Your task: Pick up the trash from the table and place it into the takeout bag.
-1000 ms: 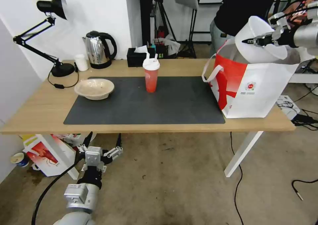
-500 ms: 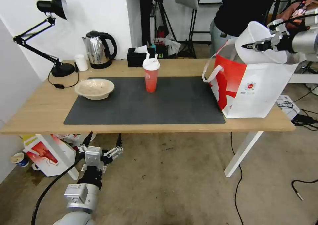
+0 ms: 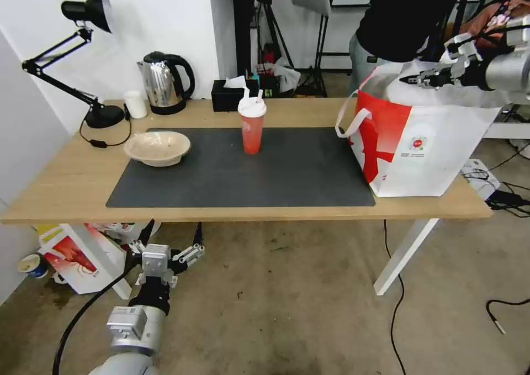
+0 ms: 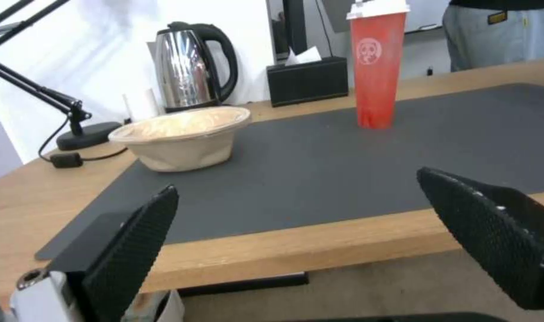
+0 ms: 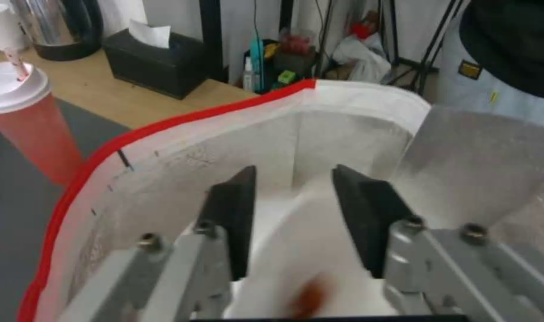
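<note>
My right gripper (image 3: pixel 407 80) (image 5: pixel 294 170) hovers open over the mouth of the takeout bag (image 3: pixel 425 143) (image 5: pixel 164 156) at the table's right end. Just below its fingers, inside the foil lining, is the white round bowl (image 5: pixel 307 250) with a red smear. The red cup (image 3: pixel 252 126) (image 4: pixel 376 67) with white lid and straws stands upright on the dark mat (image 3: pixel 248 170). The shallow beige bowl (image 3: pixel 158 147) (image 4: pixel 185 136) rests on the mat's left corner. My left gripper (image 3: pixel 173 228) (image 4: pixel 298 183) is parked open in front of the front edge of the table (image 3: pixel 55 187).
Along the back edge stand a black desk lamp (image 3: pixel 88 10), a small white cup (image 3: pixel 135 104), a steel kettle (image 3: pixel 164 82) and a black tissue box (image 3: pixel 229 94). A person (image 3: pixel 408 16) stands behind the bag. A red-and-white box (image 3: pixel 72 256) sits on the floor at left.
The right gripper lowered the white bowl from above the bag into its mouth and its fingers came apart. The bowl has sunk inside. The left arm stayed still.
</note>
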